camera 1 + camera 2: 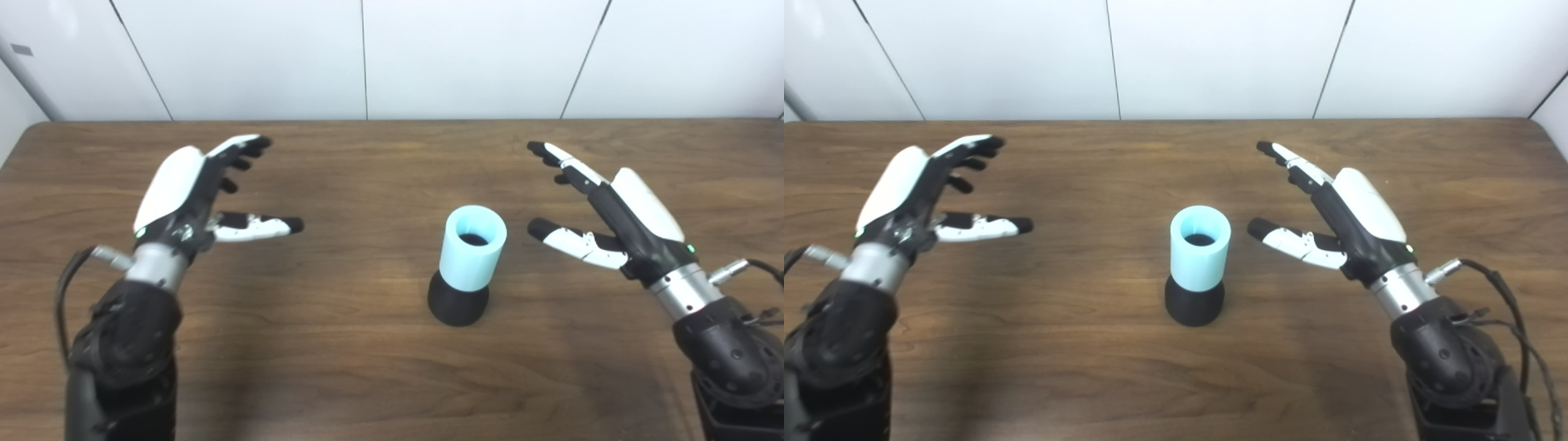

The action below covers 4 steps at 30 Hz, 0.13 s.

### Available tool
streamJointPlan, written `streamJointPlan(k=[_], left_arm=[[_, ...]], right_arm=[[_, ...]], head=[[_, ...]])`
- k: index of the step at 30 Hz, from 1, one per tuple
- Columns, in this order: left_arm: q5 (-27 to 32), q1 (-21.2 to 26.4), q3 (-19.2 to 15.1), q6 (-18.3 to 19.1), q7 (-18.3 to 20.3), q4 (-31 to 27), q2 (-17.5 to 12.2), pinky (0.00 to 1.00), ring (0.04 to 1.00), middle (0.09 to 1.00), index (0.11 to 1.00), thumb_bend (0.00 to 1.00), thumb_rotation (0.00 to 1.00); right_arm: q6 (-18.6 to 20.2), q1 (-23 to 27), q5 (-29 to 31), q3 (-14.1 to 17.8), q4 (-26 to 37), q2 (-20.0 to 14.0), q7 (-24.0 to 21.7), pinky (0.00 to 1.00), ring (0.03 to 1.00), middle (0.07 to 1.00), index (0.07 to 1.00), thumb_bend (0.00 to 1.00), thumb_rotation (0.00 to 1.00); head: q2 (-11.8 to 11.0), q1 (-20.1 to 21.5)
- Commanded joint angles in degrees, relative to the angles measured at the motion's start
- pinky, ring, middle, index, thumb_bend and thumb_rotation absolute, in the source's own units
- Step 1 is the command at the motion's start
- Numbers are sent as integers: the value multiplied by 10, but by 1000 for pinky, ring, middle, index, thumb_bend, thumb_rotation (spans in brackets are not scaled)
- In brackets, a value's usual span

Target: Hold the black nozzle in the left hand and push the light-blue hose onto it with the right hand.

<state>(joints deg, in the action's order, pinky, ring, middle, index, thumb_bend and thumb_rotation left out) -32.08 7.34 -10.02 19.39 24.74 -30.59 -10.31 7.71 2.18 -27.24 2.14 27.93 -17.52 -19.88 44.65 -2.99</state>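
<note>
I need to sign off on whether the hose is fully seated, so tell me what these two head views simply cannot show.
- Seating depth: in both eye views the light-blue hose covers the upper part of the black nozzle, so their overlap is hidden.
- Hose interior: only a dark opening shows, too small to read.
- Palms of the left hand and right hand: largely turned from the cameras.
- Table: its near edge is cut off by the bottom frame.

At centre frame the light-blue hose sits upright on the black nozzle; left hand and right hand flank it, fingers spread, holding nothing.
</note>
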Motion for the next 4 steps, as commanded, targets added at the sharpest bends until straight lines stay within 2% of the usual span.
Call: streamJointPlan(k=[1,2,4], left_arm=[[61,-9,-23,-19,-49,-11,16,777,841,869,867,740,411],[76,-19,-30,-19,-66,-13,27,783,845,873,864,718,518],[126,-41,-49,-16,-93,-15,51,796,860,877,856,684,611]], right_arm=[[-1,-1,18,10,-3,11,31,760,829,863,921,520,995],[1,-5,33,13,-11,19,37,743,809,849,919,518,998],[24,-12,75,23,-22,42,43,736,826,878,919,527,1000]], head=[[1,1],[2,1],[2,0]])
